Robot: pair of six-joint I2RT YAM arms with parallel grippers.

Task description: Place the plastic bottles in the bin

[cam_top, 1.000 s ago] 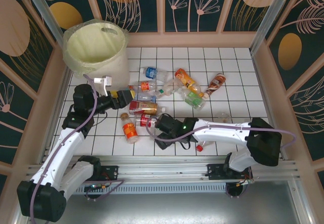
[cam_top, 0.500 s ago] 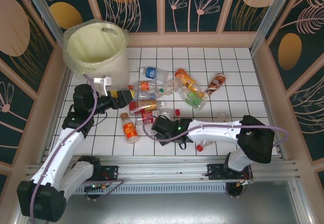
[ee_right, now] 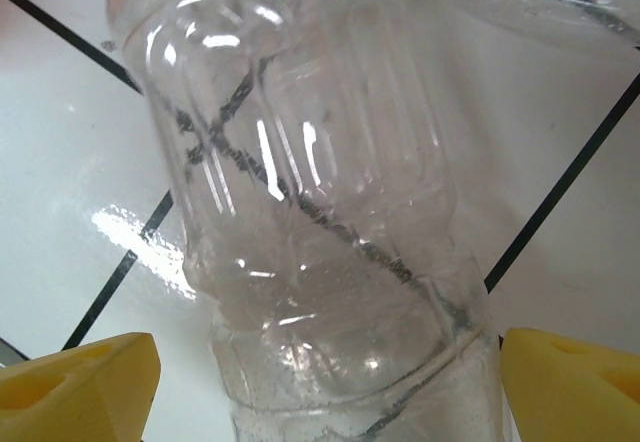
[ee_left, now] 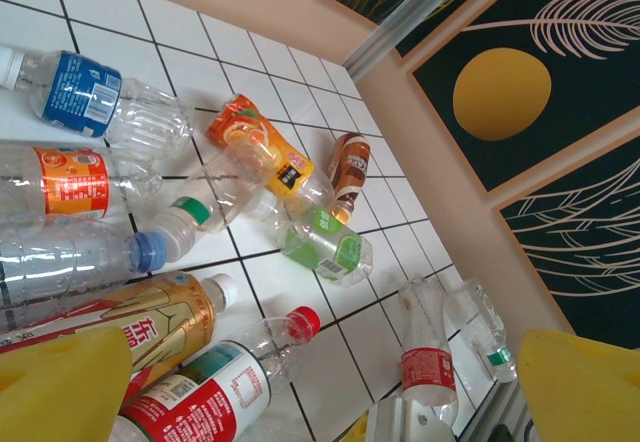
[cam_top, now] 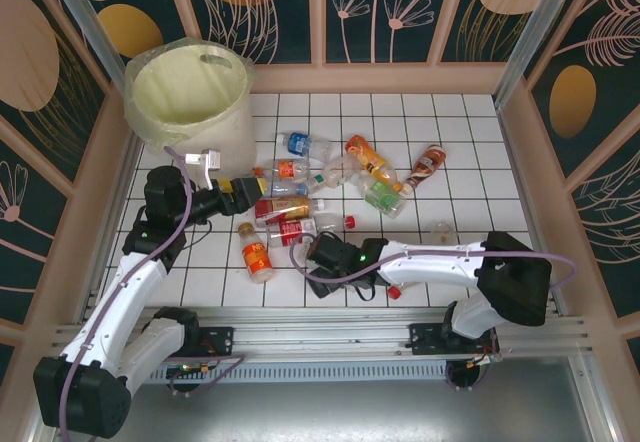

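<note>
About a dozen bottles [cam_top: 285, 209] lie on the table [cam_top: 450, 152] right of the bin [cam_top: 225, 127], so nearly everything is left. Your left hand [cam_top: 240, 190] hangs spread beside the bin. Farther right, your right hand [cam_top: 318, 252] straddles a clear bottle [ee_right: 320, 192], released.

Top view: bright, even overhead light on the white tiled table [cam_top: 470, 162]. Shadows are faint and soft-edged, close under the arms [cam_top: 440, 259] along the near edge and beside the bin [cam_top: 228, 137] at the far left corner. Sharp throughout; side posts [cam_top: 540, 27] lean outward toward the picture corners, a wide-lens bend. Left wrist view: tilted, well lit, bottles [ee_left: 320, 247] mid-table crisp, small white highlights on the clear plastic; left gripper pads [ee_left: 60, 382] in the lower corners soft, out of focus. Right wrist view: very close; clear bottle [ee_right: 320, 212] streaked with white glare, tile lines warped through it; bright reflected patch on the tile at left; right gripper pads [ee_right: 80, 372] blurred.
</note>
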